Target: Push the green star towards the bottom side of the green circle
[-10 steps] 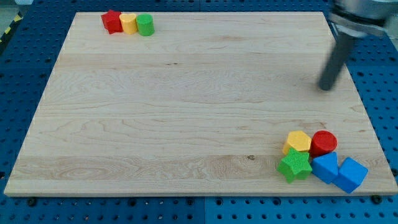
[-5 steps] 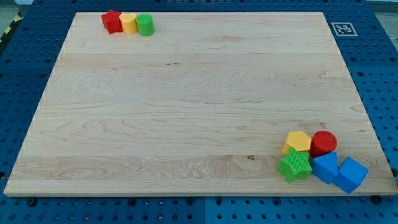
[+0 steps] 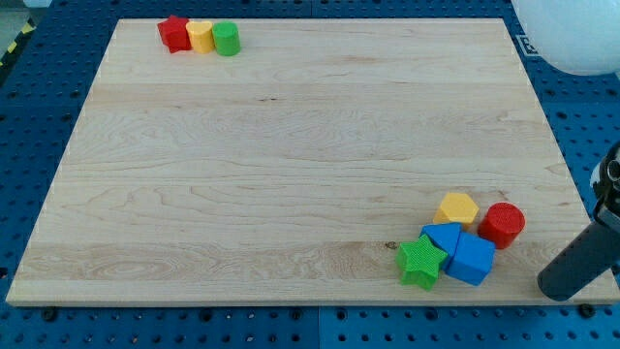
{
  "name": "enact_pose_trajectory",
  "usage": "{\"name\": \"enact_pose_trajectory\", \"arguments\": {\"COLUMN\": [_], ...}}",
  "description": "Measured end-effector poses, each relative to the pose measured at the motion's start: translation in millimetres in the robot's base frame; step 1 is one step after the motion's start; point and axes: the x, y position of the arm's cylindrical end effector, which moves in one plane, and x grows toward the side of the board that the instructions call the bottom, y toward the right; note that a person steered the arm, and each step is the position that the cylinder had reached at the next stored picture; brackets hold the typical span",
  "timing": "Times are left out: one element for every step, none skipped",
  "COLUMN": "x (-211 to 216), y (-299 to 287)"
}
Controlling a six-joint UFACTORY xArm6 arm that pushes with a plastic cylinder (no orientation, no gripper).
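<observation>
Resting my tip (image 3: 554,289) right of green star (image 3: 420,262), apart

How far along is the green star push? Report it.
Done: little. The green star sits at the view's bottom right, touching the blue blocks. In hand: my tip rests right of the cluster. Left: nearly everything; the green circle stands far away at top left.

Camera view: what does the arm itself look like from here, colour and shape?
Only a little shows. A straight dark rod, near black and smooth, enters from the view's right edge; my tip is its rounded lower end. A black ring-like part sits above it at the edge. A blurred white rounded body fills the view's top right corner. No cables or markings visible.
</observation>
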Motion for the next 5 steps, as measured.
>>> {"name": "enact_pose_trajectory", "arguments": {"x": [0, 0, -2, -41, -55], "y": [-16, -72, -151, -219, -239]}}
